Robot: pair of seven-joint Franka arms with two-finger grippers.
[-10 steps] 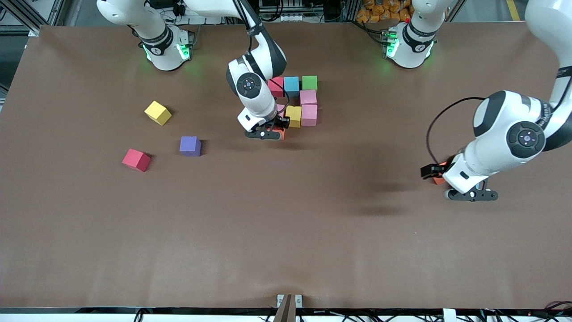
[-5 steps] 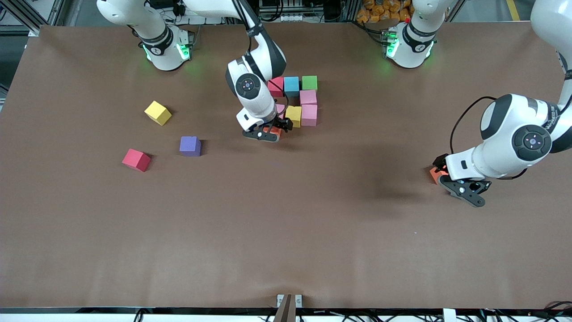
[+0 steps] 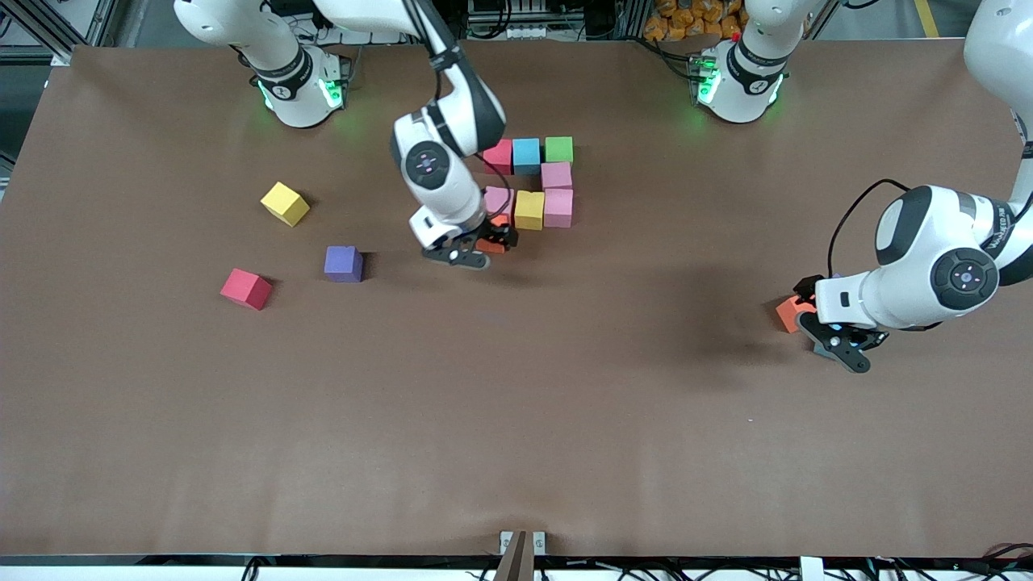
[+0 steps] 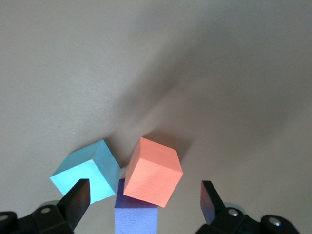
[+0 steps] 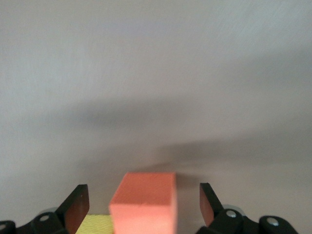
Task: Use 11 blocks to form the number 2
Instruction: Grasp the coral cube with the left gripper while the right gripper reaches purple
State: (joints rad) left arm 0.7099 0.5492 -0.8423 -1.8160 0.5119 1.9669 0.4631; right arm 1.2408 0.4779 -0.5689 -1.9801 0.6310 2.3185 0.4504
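The partly built number 2 is a cluster of touching blocks: red (image 3: 500,155), light blue (image 3: 526,152) and green (image 3: 558,148) in the row farthest from the camera, then pink (image 3: 557,174), then pink (image 3: 558,206), yellow (image 3: 529,210) and pink (image 3: 496,198). An orange block (image 3: 491,242) sits at its nearest corner. My right gripper (image 3: 462,253) is open around this orange block (image 5: 145,202), with gaps on both sides. My left gripper (image 3: 839,347) is open over an orange block (image 4: 152,171), a light blue one (image 4: 85,170) and a purple one (image 4: 135,219).
Loose blocks lie toward the right arm's end: yellow (image 3: 284,202), purple (image 3: 343,263) and red (image 3: 246,288). The other orange block (image 3: 789,313) lies beside the left hand, near the left arm's end. The brown table (image 3: 516,420) stretches wide nearer the camera.
The right hand has shifted slightly toward the right arm's end, with the orange block staying beside the cluster. The left hand has turned and come lower by the orange block there.
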